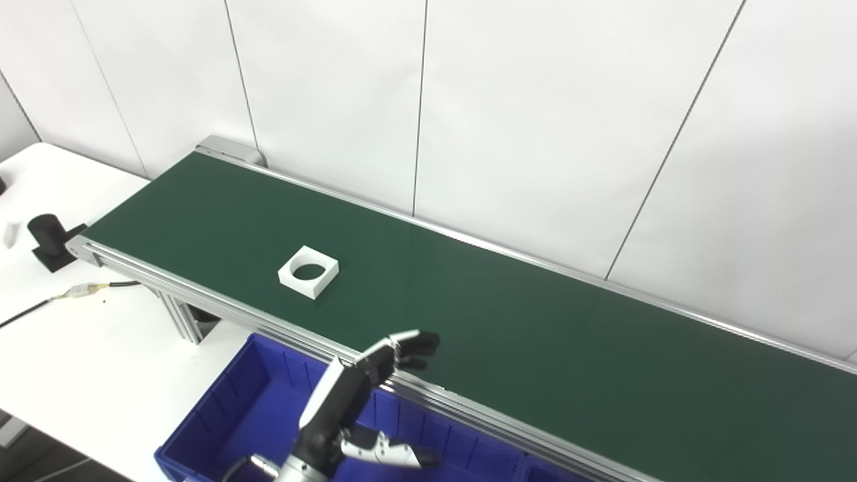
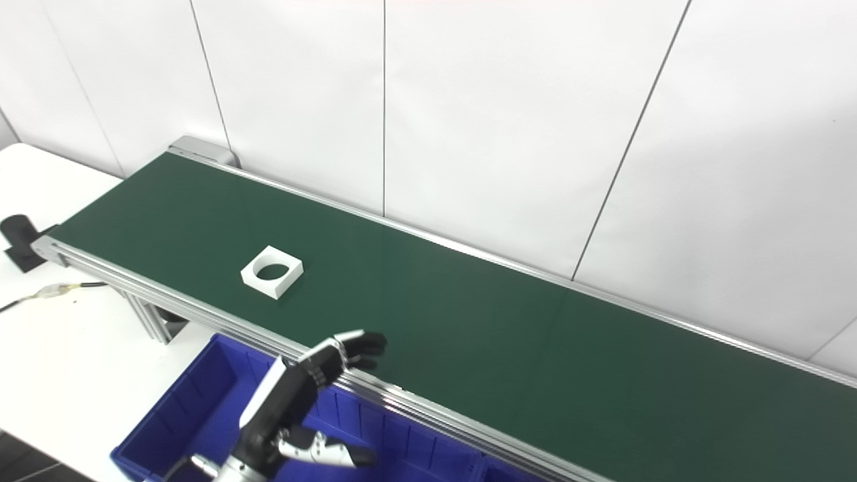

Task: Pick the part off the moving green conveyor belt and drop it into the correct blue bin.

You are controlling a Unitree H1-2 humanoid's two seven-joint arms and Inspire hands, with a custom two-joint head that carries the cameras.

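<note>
A white square part [image 1: 308, 271] with a round hole lies flat on the green conveyor belt [image 1: 535, 321], toward the belt's left half. My left hand [image 1: 365, 395] hovers over the blue bin [image 1: 227, 415] at the belt's near rail, below and to the right of the part. It is open: the fingers [image 1: 408, 348] reach over the rail, the thumb is spread below, and nothing is held. In the right eye view the part [image 2: 272, 271] and the left hand [image 2: 301, 395] stand the same way. The right hand is out of view.
The belt's aluminium rail [image 1: 221, 304] runs between bin and belt. A black cylinder on a mount [image 1: 48, 237] and a cable [image 1: 73, 293] lie on the white table [image 1: 80, 361] at left. White wall panels stand behind the belt.
</note>
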